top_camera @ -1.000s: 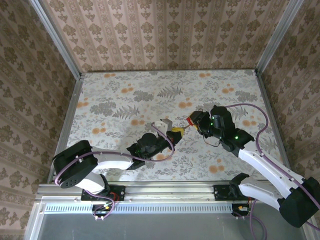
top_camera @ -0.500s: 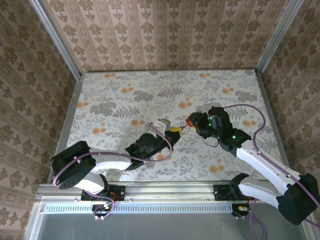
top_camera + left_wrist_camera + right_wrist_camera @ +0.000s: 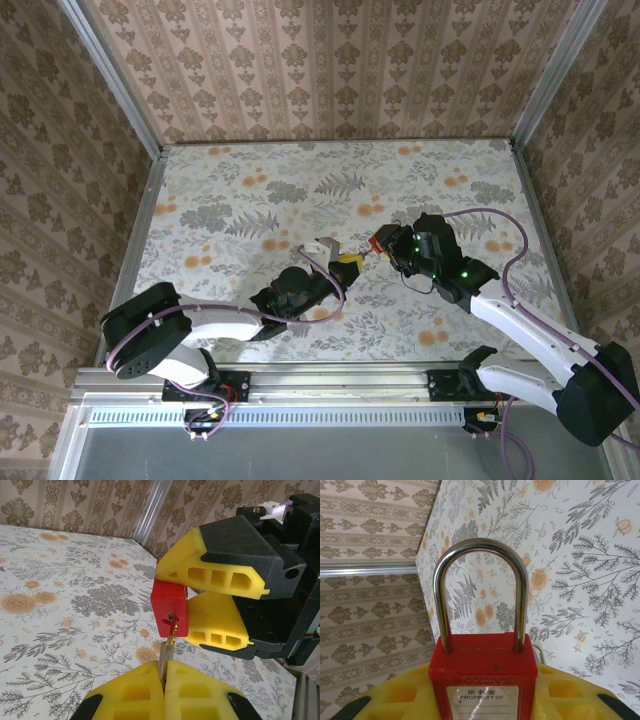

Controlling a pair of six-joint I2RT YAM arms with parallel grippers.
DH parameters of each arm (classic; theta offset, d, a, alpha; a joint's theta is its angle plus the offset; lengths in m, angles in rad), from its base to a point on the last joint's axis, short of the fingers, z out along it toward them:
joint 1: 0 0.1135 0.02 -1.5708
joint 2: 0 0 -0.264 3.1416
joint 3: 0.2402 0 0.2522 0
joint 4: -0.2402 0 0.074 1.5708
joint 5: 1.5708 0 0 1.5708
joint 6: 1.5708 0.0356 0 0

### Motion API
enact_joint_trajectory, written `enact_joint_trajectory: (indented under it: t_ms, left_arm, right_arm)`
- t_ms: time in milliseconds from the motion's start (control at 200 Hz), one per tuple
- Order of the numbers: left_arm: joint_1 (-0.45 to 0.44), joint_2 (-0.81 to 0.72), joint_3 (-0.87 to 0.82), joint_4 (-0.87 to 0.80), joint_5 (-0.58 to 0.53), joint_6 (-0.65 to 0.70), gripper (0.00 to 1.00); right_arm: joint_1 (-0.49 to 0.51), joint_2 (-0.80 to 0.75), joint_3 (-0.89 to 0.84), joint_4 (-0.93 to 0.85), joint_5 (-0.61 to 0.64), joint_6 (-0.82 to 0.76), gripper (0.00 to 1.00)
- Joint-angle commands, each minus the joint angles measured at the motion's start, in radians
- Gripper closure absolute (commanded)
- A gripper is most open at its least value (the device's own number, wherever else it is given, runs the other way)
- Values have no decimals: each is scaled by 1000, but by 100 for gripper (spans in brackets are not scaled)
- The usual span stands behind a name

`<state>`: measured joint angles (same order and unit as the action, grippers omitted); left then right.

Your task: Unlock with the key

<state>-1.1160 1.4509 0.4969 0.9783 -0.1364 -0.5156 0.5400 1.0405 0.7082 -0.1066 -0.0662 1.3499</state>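
Observation:
A red padlock (image 3: 484, 672) with a steel shackle (image 3: 480, 545) sits between the yellow pads of my right gripper (image 3: 484, 700), which is shut on its body. Both shackle legs are seated in the body. In the left wrist view the padlock (image 3: 169, 607) faces me bottom-first, and the key (image 3: 166, 652) pokes its tip into the keyhole. My left gripper (image 3: 165, 675) is shut on the key's bow. From above, the left gripper (image 3: 346, 259) and right gripper (image 3: 386, 246) meet over the table's middle, the padlock (image 3: 377, 243) between them.
The flowered table (image 3: 250, 200) is walled on three sides by patterned panels with aluminium posts (image 3: 545, 70). Purple cables (image 3: 490, 215) loop off both wrists. Both arms stretch inward from the near rail (image 3: 320, 385).
My right gripper has shifted the padlock slightly left toward the key, and the left gripper has kept its height. Both grips stay the same.

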Motion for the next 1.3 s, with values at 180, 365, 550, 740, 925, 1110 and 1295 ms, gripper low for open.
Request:
enact_joint_trajectory:
  t_ms: [180,365,550,740,925,1110,1295]
  left_arm:
    - [-39,-6,35,7,-50,136,100]
    - [-58,6,57,-44,-80,226,100]
    - [-74,0,77,-97,-96,307,100]
    - [-54,2,85,-112,-20,280,100]
    - [14,32,74,-10,149,120,100]
    - [63,39,94,31,291,10,100]
    - [106,56,76,96,353,-92,100]
  right_arm:
    - [45,28,-36,114,-34,96,94]
    - [57,56,-23,139,-71,128,94]
    - [58,74,-29,163,-92,144,95]
    - [60,82,-43,187,-99,142,96]
    - [60,72,-55,193,-96,143,96]
    - [61,50,-73,192,-95,147,97]
    - [61,20,-91,191,-87,154,97]
